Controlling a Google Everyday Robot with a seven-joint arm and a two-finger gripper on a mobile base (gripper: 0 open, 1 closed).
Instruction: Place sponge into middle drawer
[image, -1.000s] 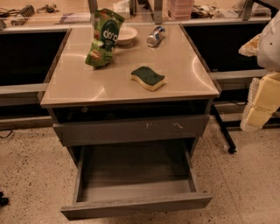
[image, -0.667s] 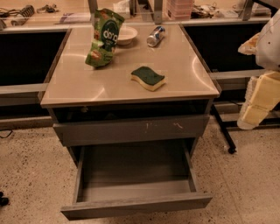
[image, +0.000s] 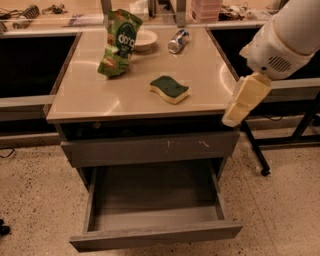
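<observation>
Pale yellow and blocky, the two-finger gripper (image: 246, 100) hangs in the air just off the right front corner of the beige-topped desk (image: 95, 95), well above the level of the desk's edge. Whether it is spread or closed cannot be told from this angle; nothing shows in its grasp. Above it, the white rounded arm (image: 287, 35) slopes up and away to the right.

The small wavy-sided sponge (image: 169, 89), dark green face over a pale yellow foam body, lies flat on the desk near the front edge, well apart from the gripper and untouched. Further back stand a tall green snack bag (image: 119, 42), a shallow white bowl (image: 145, 39) and a silver can lying on its side (image: 178, 41).

Below the closed grey drawer front with pale scratch marks (image: 150, 149), the wide shallow grey middle drawer (image: 155, 236) stands pulled fully out, its floor bare.

So the drawer looks ready to receive, but reaching, grasping, carrying and dropping the sponge are all left to do.
</observation>
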